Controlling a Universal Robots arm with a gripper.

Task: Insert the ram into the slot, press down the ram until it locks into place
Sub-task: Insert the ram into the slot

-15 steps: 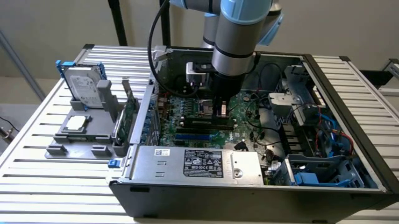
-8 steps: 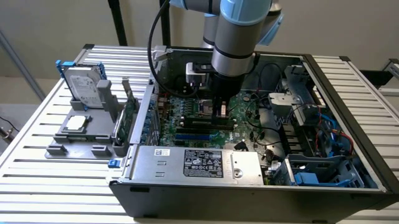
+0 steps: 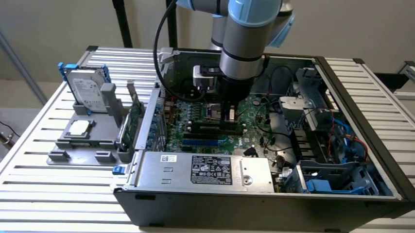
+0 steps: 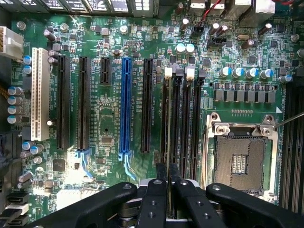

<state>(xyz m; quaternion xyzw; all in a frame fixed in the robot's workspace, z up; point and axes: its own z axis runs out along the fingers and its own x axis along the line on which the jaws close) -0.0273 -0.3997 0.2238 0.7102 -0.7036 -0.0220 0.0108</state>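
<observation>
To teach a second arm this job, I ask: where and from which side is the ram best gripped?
Probably mid-length on its top edge, from straight above: the ram stands on edge along the slot, so the gripper can pinch its flat faces.

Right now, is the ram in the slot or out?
Apparently in: the ram stands edge-on along the slot, with the fingers clamped on it. Fully seated or latched: cannot tell.
</observation>
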